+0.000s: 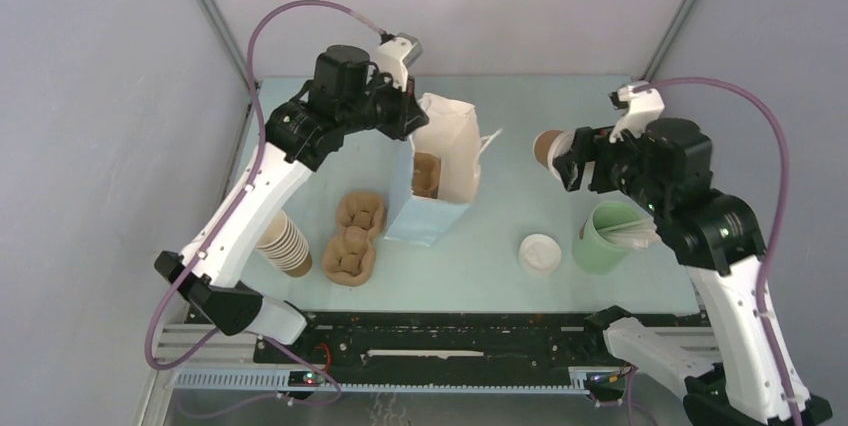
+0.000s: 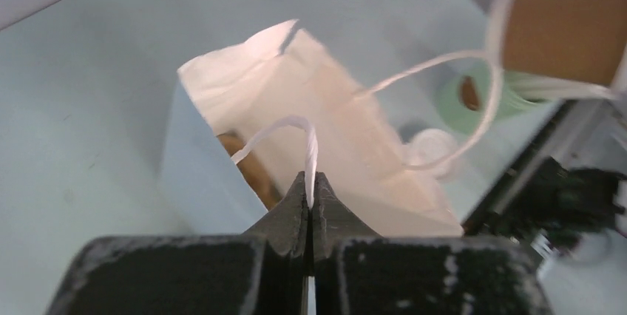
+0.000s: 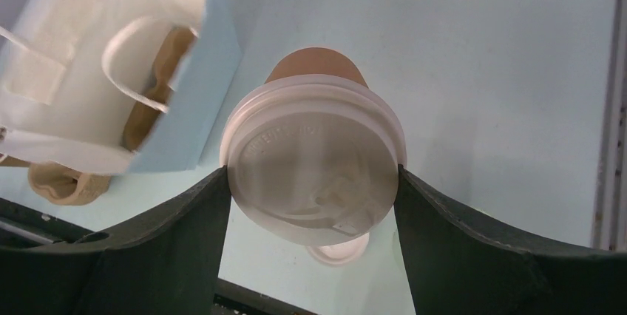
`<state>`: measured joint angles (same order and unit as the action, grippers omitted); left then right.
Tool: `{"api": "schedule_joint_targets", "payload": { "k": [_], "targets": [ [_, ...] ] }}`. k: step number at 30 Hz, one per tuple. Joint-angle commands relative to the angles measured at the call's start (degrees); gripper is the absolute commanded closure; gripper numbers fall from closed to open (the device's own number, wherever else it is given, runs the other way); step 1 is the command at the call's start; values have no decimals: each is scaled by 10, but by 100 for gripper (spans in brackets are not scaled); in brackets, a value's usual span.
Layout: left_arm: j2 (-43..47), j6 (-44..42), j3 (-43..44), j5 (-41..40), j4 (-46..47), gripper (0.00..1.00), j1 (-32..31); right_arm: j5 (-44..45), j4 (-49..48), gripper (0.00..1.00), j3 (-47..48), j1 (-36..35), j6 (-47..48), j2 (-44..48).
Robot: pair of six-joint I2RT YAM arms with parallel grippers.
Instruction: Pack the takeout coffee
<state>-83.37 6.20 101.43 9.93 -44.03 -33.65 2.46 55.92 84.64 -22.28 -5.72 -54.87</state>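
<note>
Hovering in the top view, the right hand clamps the takeout coffee aloft, right of the paper bag. Left wrist: the left hand pinches the handle; hold the mouth wide. Right wrist: the lid faces the camera; right the cup over the carrier inside.

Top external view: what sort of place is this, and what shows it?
Likely a lab bench staged as a takeout counter: grey enclosure walls, paper bag, pulp carriers, lidded coffee in the right claw.
</note>
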Motion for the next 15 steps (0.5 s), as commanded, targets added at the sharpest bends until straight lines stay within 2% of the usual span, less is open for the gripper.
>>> {"api": "schedule_joint_targets", "payload": {
  "k": [1, 7, 11, 15],
  "targets": [
    [-5, -25, 21, 198, 65, 100, -20, -3, -48, 40, 2, -6, 36, 46],
    [-56, -84, 59, 218, 36, 100, -72, 9, -53, 45, 18, -6, 49, 90],
    [-130, -172, 186, 189, -58, 100, -72, 10, -47, 46, 31, -6, 47, 99],
    [-214, -275, 342, 113, -141, 100, -73, -4, -36, 46, 36, -6, 47, 97]
  ]
}}
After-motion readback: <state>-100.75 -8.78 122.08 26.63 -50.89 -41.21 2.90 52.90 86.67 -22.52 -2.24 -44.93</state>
